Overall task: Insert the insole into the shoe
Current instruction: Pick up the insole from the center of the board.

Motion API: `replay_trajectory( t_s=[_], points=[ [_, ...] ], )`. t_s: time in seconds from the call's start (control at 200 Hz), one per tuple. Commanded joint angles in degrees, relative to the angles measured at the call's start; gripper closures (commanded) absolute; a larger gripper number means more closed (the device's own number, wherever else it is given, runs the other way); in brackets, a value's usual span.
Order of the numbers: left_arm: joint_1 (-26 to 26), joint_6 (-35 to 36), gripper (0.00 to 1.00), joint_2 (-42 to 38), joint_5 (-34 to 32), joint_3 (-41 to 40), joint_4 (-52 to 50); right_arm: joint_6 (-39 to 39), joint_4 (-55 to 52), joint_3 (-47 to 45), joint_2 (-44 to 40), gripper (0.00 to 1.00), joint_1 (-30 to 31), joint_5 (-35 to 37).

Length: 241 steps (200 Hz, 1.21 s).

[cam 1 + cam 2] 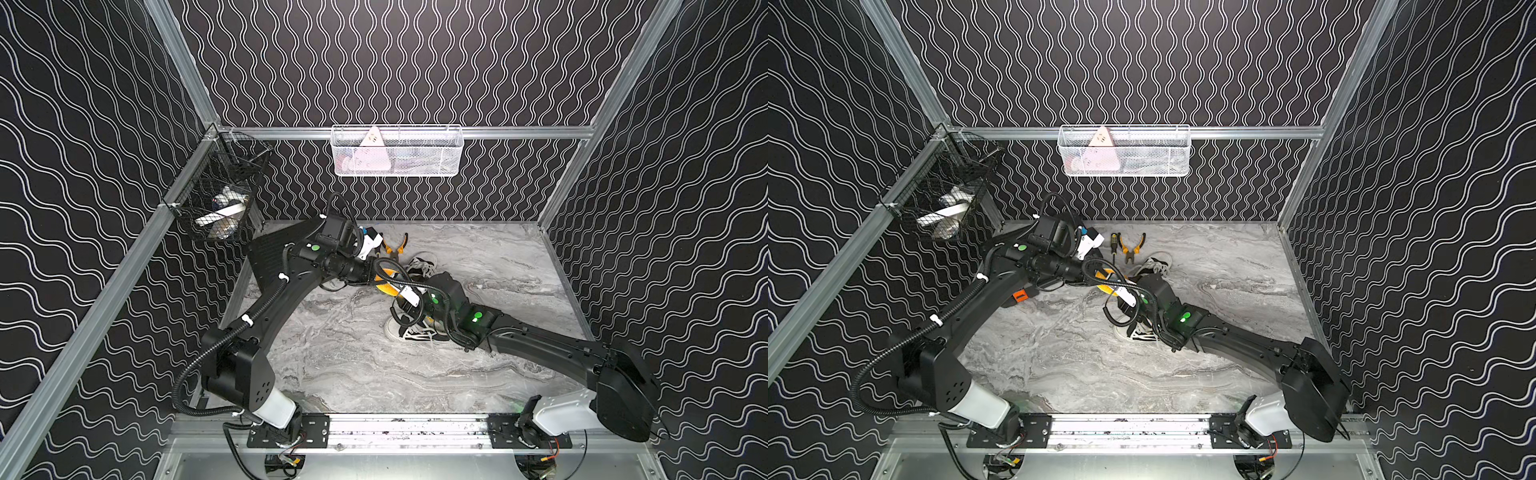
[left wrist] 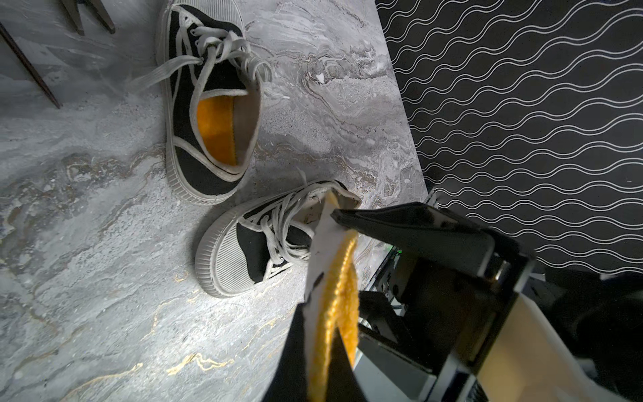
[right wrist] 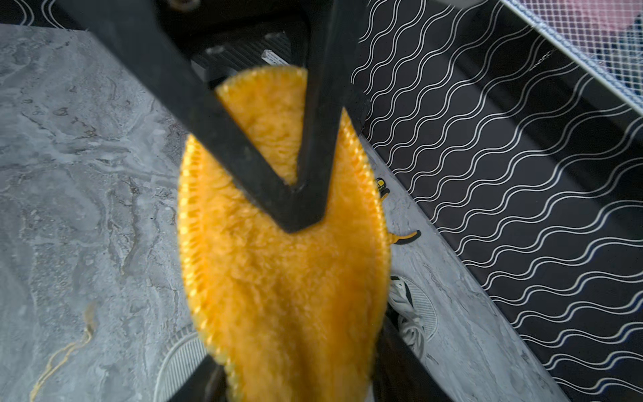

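Observation:
A fuzzy yellow insole (image 3: 285, 278) with a white underside hangs in the air over the table, and my left gripper (image 2: 323, 323) is shut on its edge. My right gripper (image 3: 295, 376) has a finger on each side of the insole's lower part; whether they press it does not show. In both top views the two grippers meet at the insole (image 1: 384, 283). Below them lies a black-and-white laced shoe (image 2: 250, 250), mostly hidden under my right arm in a top view (image 1: 409, 332). A second shoe (image 2: 195, 139), farther back, has a yellow insole (image 2: 215, 128) inside it.
Yellow-handled pliers (image 1: 1133, 247) and a screwdriver (image 1: 1113, 243) lie near the back wall. A white mesh basket (image 1: 397, 151) hangs on the back rail and a black wire basket (image 1: 220, 195) at the left corner. A black slanted box (image 1: 274, 253) stands at the back left.

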Motion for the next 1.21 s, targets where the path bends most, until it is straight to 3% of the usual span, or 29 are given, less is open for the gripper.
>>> replay_trajectory(
  t_s=[0.0,0.185,0.34,0.61,1.036,1.201],
  points=[
    [0.1,2.7,1.0,-1.4,1.8,-0.6,-0.5,2.9,-4.1,2.0,0.5,0.44,-2.0,-5.2],
    [0.1,4.3,1.0,-1.9,2.0,-0.6,-1.3,3.9,-6.1,2.9,-0.3,0.45,-5.5,-13.1],
    [0.0,5.0,1.0,-2.7,3.2,-1.3,-0.3,2.8,-9.7,4.4,-0.3,0.3,-7.0,-17.9],
    [-1.5,5.7,1.0,-3.7,4.1,-1.5,0.6,2.3,-12.4,8.4,1.4,0.21,-7.8,-23.3],
    [-1.9,5.4,1.0,-5.1,3.8,-2.1,3.2,2.1,-15.8,11.7,2.6,0.18,-9.2,-33.7],
    [-1.9,3.4,1.0,-5.4,2.0,-2.8,4.8,2.3,-15.7,10.8,2.1,0.22,-10.2,-34.7]
  ],
)
